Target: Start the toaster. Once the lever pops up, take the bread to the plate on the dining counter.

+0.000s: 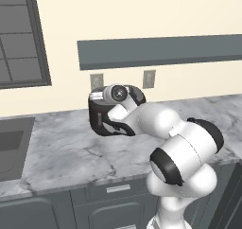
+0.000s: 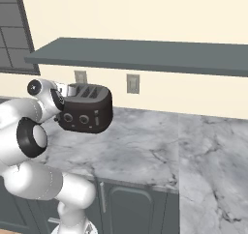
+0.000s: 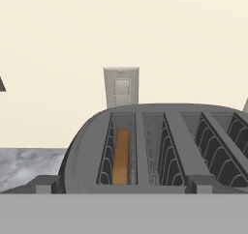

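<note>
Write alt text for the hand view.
Close view down onto the toaster top: four open slots side by side, with the bread slice standing in the leftmost one. A wall outlet sits behind it on a cream wall, marble worktop at left.

text: none readable | toaster: two plain knobs, no markings legible

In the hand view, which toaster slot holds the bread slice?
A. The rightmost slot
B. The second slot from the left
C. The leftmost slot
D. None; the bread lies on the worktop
C. In the hand view the tan-brown bread stands on edge inside the leftmost slot of the toaster, while the slots to its right show bare wire guides.
</note>
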